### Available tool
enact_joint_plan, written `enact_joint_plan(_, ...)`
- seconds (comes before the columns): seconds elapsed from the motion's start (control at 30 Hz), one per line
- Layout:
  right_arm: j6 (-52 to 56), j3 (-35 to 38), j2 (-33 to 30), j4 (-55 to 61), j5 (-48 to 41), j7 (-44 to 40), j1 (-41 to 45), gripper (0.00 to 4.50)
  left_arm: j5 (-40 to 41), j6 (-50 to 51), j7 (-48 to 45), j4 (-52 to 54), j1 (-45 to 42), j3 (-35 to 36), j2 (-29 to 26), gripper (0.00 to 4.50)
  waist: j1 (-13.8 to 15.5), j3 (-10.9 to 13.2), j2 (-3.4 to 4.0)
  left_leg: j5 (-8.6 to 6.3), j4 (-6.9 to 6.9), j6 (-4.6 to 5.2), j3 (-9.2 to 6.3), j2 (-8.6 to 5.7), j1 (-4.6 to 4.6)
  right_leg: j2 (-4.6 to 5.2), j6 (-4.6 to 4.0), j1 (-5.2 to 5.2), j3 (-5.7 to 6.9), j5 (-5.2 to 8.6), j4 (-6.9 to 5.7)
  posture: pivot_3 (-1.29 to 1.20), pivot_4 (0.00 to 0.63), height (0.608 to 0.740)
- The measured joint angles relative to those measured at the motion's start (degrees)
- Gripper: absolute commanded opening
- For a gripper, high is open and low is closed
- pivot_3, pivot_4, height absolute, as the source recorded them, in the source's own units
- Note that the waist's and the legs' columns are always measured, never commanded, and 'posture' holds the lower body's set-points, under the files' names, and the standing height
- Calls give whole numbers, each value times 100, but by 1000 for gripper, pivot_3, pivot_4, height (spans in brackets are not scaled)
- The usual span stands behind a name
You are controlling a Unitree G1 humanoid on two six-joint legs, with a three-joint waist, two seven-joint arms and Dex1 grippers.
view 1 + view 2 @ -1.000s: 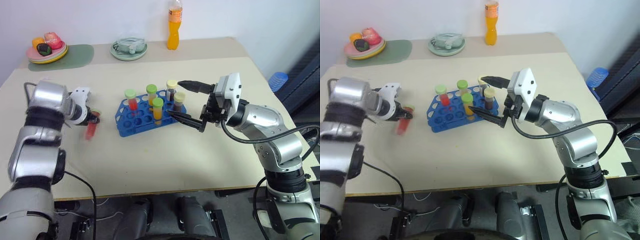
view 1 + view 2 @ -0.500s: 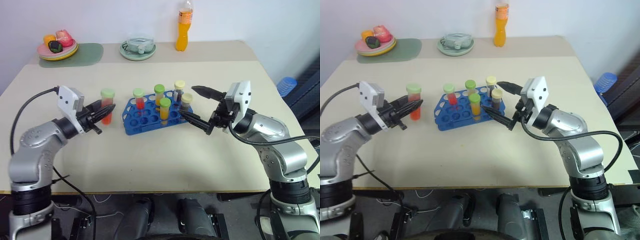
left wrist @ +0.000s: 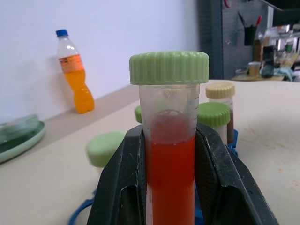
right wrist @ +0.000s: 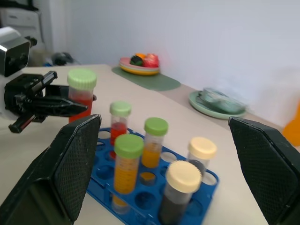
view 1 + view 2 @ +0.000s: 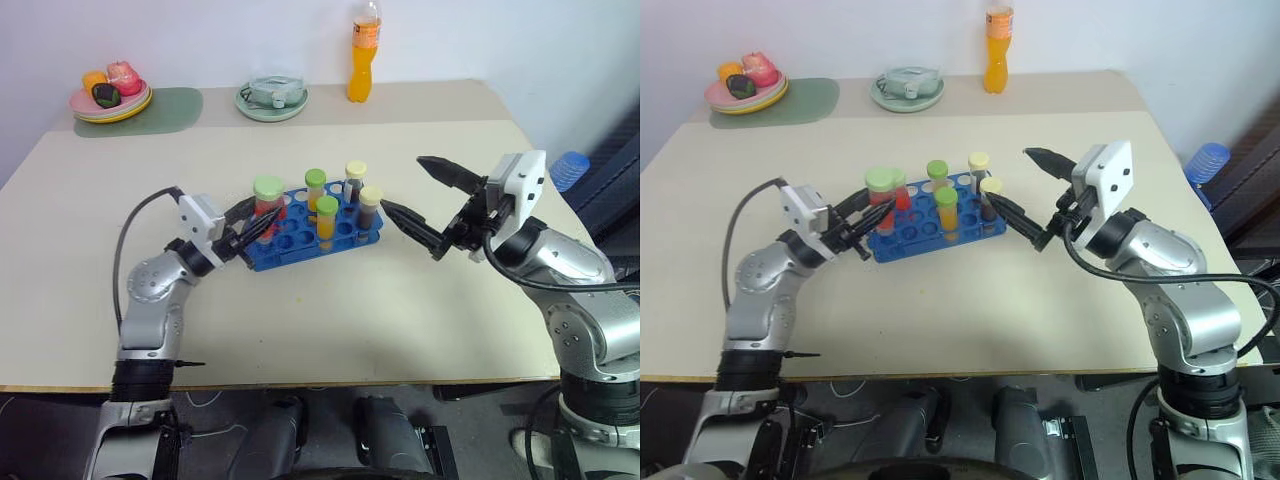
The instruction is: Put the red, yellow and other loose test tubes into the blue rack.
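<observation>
Beige table [image 5: 330, 320] carries the blue rack [image 5: 300, 235]; left gripper [image 5: 252, 226], clamped on upright red tube [image 5: 267, 200], has rack at three o'clock; right gripper [image 5: 425, 200] gapes.

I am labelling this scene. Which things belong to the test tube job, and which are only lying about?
Job: red tube in the shut left gripper; blue rack with five tubes in it; open right gripper.

Lying about: orange bottle, fruit plate, green mat, green dish.
</observation>
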State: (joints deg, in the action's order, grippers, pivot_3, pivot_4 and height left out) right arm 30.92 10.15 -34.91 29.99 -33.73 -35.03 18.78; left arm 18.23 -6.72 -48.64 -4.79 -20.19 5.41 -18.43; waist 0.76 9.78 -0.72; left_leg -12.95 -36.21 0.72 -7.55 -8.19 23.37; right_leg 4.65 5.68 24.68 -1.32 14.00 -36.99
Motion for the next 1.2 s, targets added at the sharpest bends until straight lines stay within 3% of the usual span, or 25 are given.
enact_joint_plan(0.3,377,236,-220,407,-156,276,-62,4500,-152,-1068,-251,-1127,-319,-371,333,754,-1,-3,-1,-1,-1,2,-1,0,-1,0,0,-2,1,0,0,0,150,740)
enact_joint_plan(0.73,451,340,-225,489,-253,390,-191,4500,-109,-1184,-444,-1566,-355,-410,336,754,0,-5,-2,-3,-3,5,-1,0,-1,0,1,-4,1,0,1,0,150,740)
enact_joint_plan(0.97,420,340,-224,489,-251,363,-282,4500,147,-903,-727,-1638,-211,-428,322,4094,-4,-5,-2,-3,-2,6,-1,0,-1,-1,1,-3,2,0,0,0,150,740)
enact_joint_plan(1.2,262,333,-206,470,-234,350,-454,4500,96,-563,-383,-1281,-158,-414,80,4094,-5,-5,-3,-3,-2,6,-2,0,-1,-1,1,-3,1,0,0,0,150,740)
